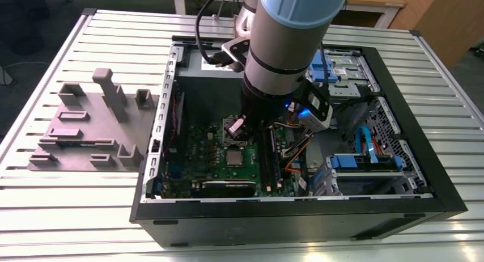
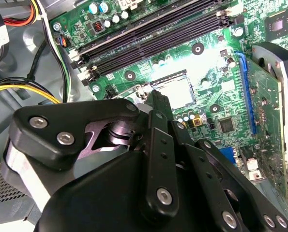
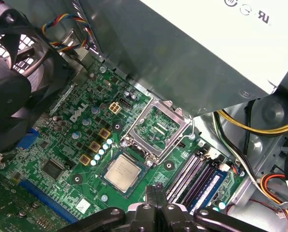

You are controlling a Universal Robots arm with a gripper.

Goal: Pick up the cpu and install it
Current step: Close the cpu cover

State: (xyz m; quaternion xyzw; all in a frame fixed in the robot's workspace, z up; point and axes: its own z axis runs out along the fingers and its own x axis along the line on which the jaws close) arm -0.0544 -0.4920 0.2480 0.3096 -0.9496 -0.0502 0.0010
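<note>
1. I'm working over a ribbed metal table [image 1: 76,216] with an open case [image 1: 302,216] lying on it and a grey jig [image 1: 83,131] at 9 o'clock from the case in the exterior view.

2. The arm [image 1: 291,41] reaches down into the case over the board [image 3: 76,125]. In the first wrist view the gripper [image 3: 156,191] hangs just above the board with its two fingers pressed together at the tips, nothing between them.

3. The cpu [image 3: 123,172] already lies flat in its socket. In the first wrist view it sits at about 11 o'clock from the fingertips, close by but apart from them. In the exterior view I see it at [image 1: 235,156], just past the tool at 6 o'clock.

4. The socket frame [image 3: 158,126] stands hinged open beside the chip, at 1 o'clock from it in the first wrist view, so the chip is not clamped down.

5. My reading: pick and place look done, and the install is at the seating or locking stage.

6. The next move, as I judge it, calls for a gentle, square approach; the memory slots [image 3: 194,176] and capacitors crowd the socket closely.
</note>
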